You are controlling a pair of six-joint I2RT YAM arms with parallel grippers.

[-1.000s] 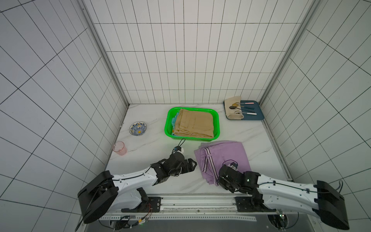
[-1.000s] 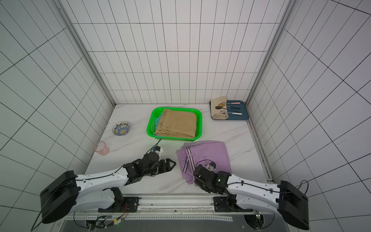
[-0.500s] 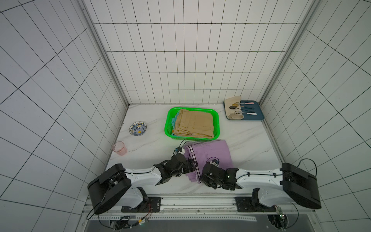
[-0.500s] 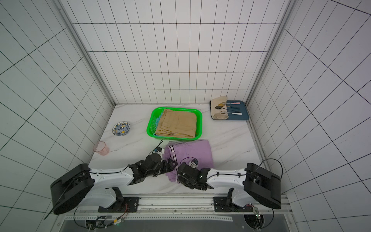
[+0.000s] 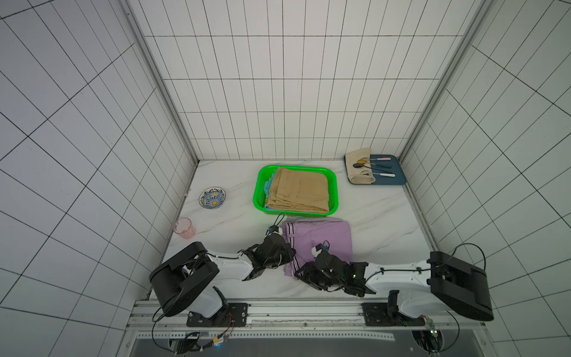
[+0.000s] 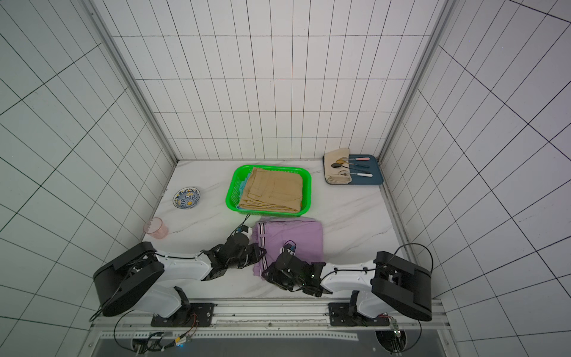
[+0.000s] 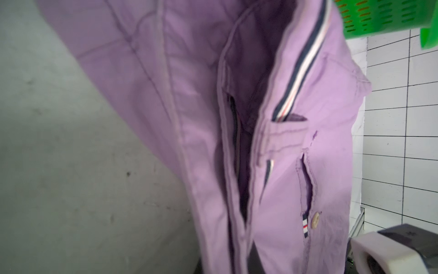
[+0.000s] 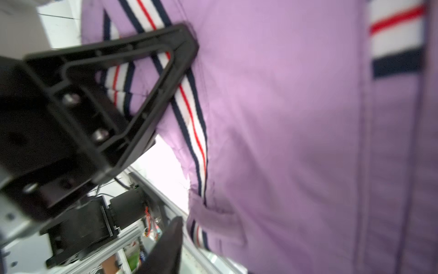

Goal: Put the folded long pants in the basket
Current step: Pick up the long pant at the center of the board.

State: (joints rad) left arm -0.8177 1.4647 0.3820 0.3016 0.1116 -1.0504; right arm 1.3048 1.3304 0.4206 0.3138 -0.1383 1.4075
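Lilac pants (image 5: 324, 238) flat on table (image 5: 386, 216) between front edge and basket (image 5: 335, 191) in both top views, nearer left edge than a second ago; left gripper (image 5: 289, 252) now at waistband (image 5: 291, 235), right gripper (image 5: 301, 272) at their front edge. Left wrist: nothing but lilac pants (image 7: 296, 142), left grip impossible to tell. Right wrist: right gripper (image 8: 184, 130) spread, clamping nothing. Regrasp in hand; calls next for firm pinch, lift, carry into basket.

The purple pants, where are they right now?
In both top views the purple pants lie on the table beside the green basket, on its robot-facing side.
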